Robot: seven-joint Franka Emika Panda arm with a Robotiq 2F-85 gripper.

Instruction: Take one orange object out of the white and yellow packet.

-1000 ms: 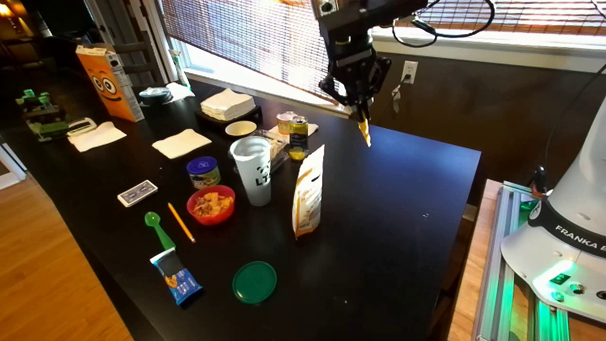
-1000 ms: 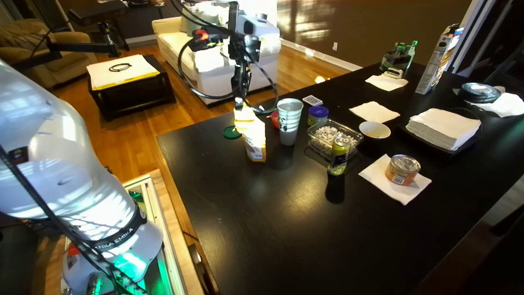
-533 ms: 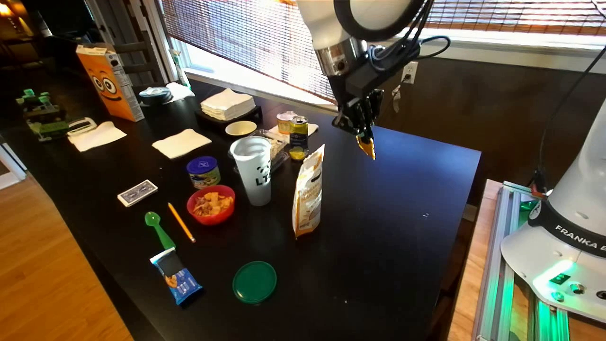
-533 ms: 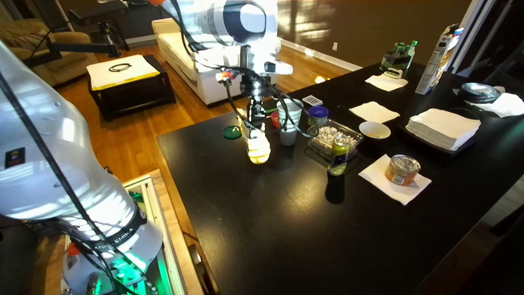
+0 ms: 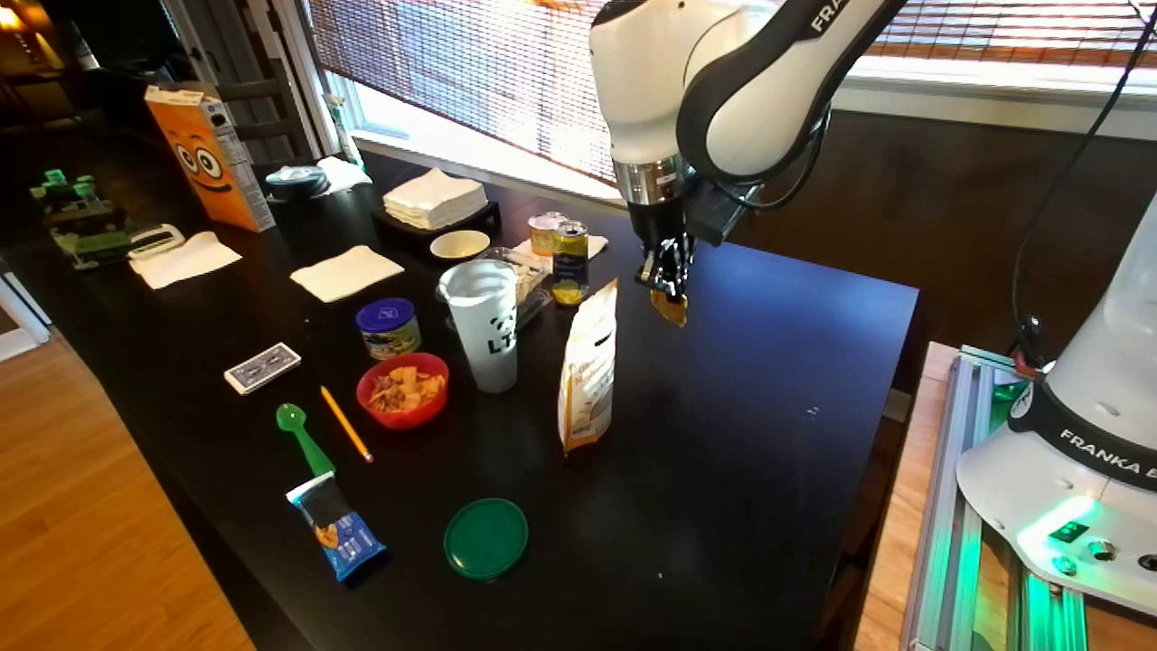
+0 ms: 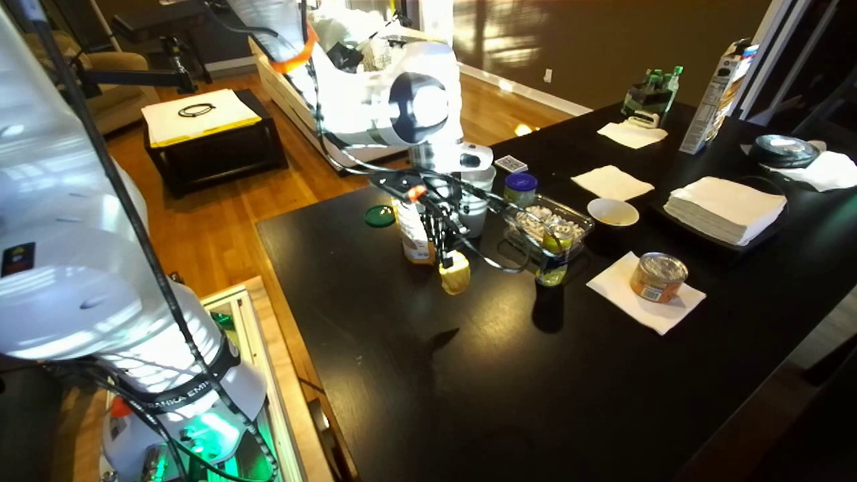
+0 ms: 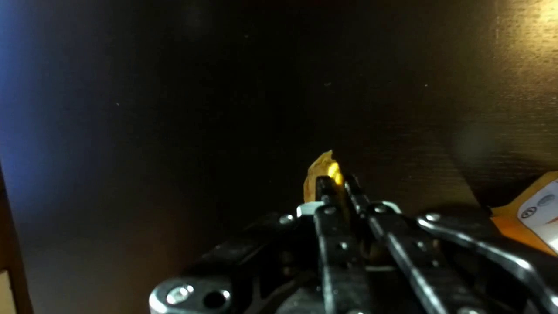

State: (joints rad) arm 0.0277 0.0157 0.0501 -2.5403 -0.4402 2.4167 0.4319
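The orange object (image 5: 671, 309), a thin tan-orange piece, hangs from the fingertips of my gripper (image 5: 667, 289). It also shows in an exterior view (image 6: 455, 276) and in the wrist view (image 7: 319, 172). My gripper (image 7: 338, 181) is shut on it, with the piece pinched between both fingers and sticking out past the tips. Piece and gripper are above the dark table, beside the white and yellow packet (image 5: 589, 380) and apart from it. The packet stands upright; in an exterior view (image 6: 416, 242) the arm partly covers it. Its lower corner shows in the wrist view (image 7: 538, 213).
A white cup (image 5: 485, 334), a red bowl (image 5: 403, 398) of snacks and a blue-lidded tub (image 5: 389, 327) stand beyond the packet. A yellow-green can (image 6: 554, 258) and a plastic tray (image 6: 535, 224) stand near the gripper. A green lid (image 5: 486, 538) lies on the table (image 5: 723, 506).
My gripper has come down towards the table with the orange object held in it. It has shifted towards the can in an exterior view. The packet still stands in place.
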